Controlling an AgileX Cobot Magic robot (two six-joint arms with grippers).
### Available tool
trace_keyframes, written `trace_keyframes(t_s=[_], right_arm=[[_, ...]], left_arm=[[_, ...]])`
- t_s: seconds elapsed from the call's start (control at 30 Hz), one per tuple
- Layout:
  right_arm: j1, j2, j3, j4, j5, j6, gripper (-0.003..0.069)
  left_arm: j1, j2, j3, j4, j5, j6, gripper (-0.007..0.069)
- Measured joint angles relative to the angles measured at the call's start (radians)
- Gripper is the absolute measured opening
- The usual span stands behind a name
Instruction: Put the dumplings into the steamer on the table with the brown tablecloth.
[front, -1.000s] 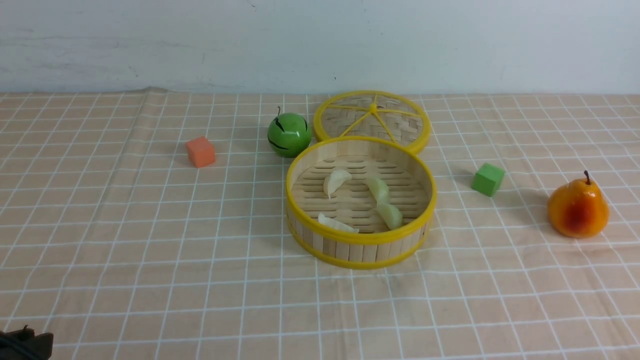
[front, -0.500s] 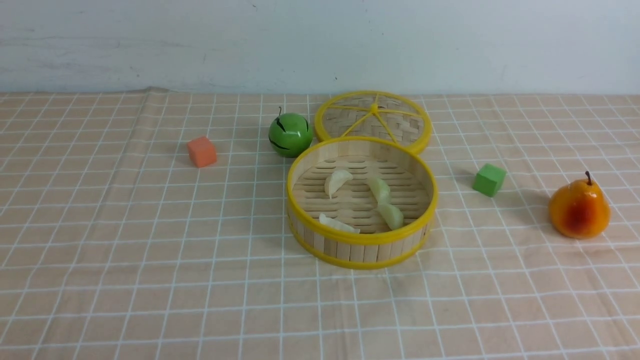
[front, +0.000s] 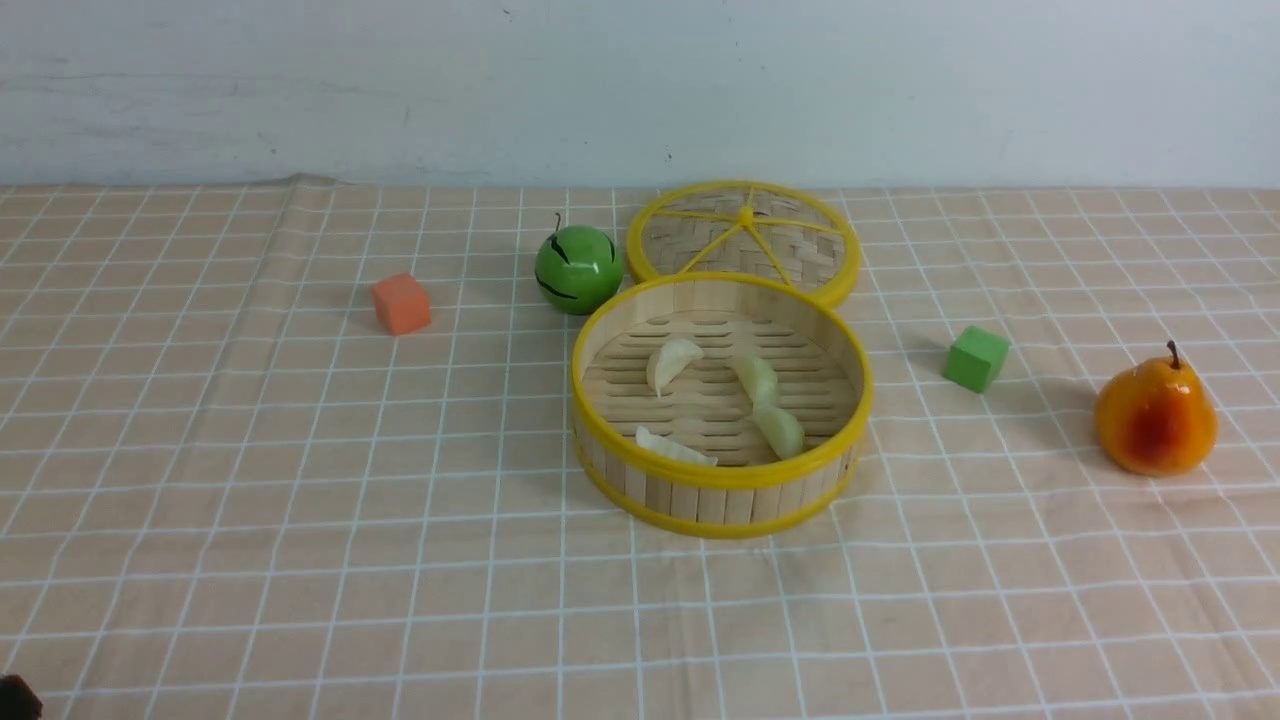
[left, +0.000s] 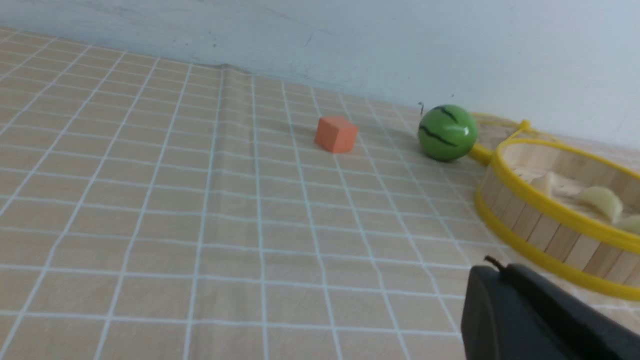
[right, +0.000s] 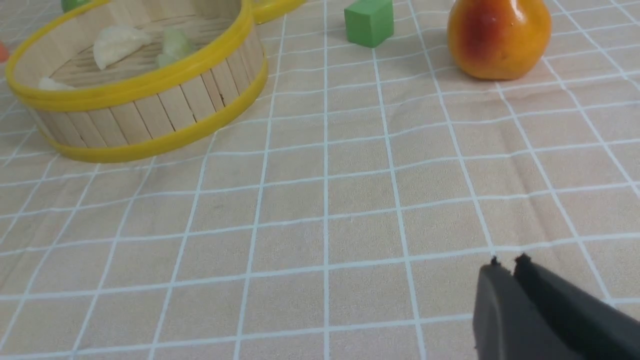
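The round bamboo steamer (front: 722, 495) stands mid-table on the brown checked tablecloth (front: 250, 480). Several pale dumplings lie on its slatted floor: one cream at back left (front: 671, 362), two greenish at right (front: 757, 379) (front: 780, 431), one pale by the front wall (front: 672, 449). The steamer also shows in the left wrist view (left: 545, 235) and the right wrist view (right: 150, 112). My left gripper (left: 500, 267) is shut and empty, low over the cloth, near-left of the steamer. My right gripper (right: 507, 262) is shut and empty, over bare cloth near-right of the steamer.
A flat woven lid (front: 745, 240) lies behind the steamer. A green striped ball (front: 577, 268) sits to the lid's left. An orange cube (front: 401, 303) is farther left. A green cube (front: 975, 358) and an orange pear (front: 1155, 415) stand at right.
The dark tip of my left arm at the bottom-left corner of the front view left the picture, then a small part came back. The dumplings and the steamer have not moved.
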Motion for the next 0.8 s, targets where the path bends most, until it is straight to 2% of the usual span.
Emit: trace_keyframes(t_s=[0.2, 0.4, 0.8], right_arm=[[0.000, 0.000, 0.000, 0.000, 0.000, 0.000, 0.0046], [0.000, 0.000, 0.000, 0.000, 0.000, 0.000, 0.0054], [0.000, 0.000, 0.000, 0.000, 0.000, 0.000, 0.0067]], left_arm=[[0.034, 0.000, 0.003, -0.100, 0.221, 0.106, -0.0014], [0.035, 0.000, 0.003, -0.108, 0.236, 0.171, -0.0014], [0.035, 0.000, 0.003, -0.109, 0.238, 0.178, -0.0014]])
